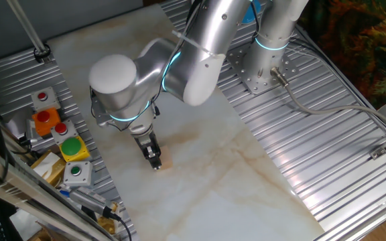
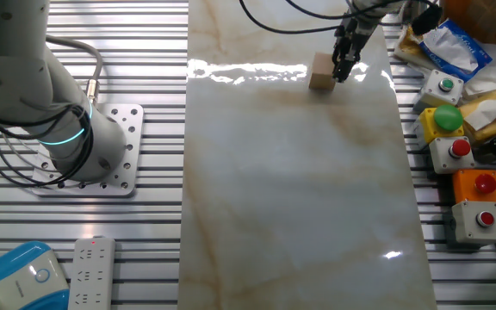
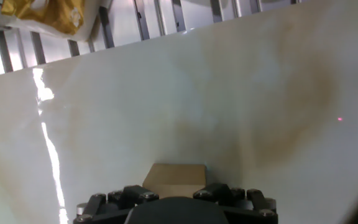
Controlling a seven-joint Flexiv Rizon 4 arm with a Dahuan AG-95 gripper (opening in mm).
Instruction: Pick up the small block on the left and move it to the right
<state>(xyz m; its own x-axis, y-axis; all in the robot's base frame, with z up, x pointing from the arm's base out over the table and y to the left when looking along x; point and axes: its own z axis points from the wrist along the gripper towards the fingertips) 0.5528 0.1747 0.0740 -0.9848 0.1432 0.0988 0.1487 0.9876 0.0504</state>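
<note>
Hand view: we see the small block (image 3: 174, 180) on the marble slab (image 3: 229, 93), just ahead of our gripper (image 3: 176, 202).
Gripper: low beside block — finger spread we cannot tell.

A pale marble-look slab (image 1: 246, 174) with tan veins covers the middle of the desk and throws back bright glare from overhead light. Ribbed metal decking (image 1: 327, 147) flanks it on both long sides. Along one edge sits a row of button boxes (image 2: 455, 146), red, green and orange, with a yellowish box (image 2: 480, 108) and a crinkled bag (image 2: 459, 43) near that corner. At the opposite corner lie a white power strip (image 2: 93, 271) and a blue-and-white device (image 2: 15, 275). A metal pole (image 1: 29, 30) rises at another corner.
</note>
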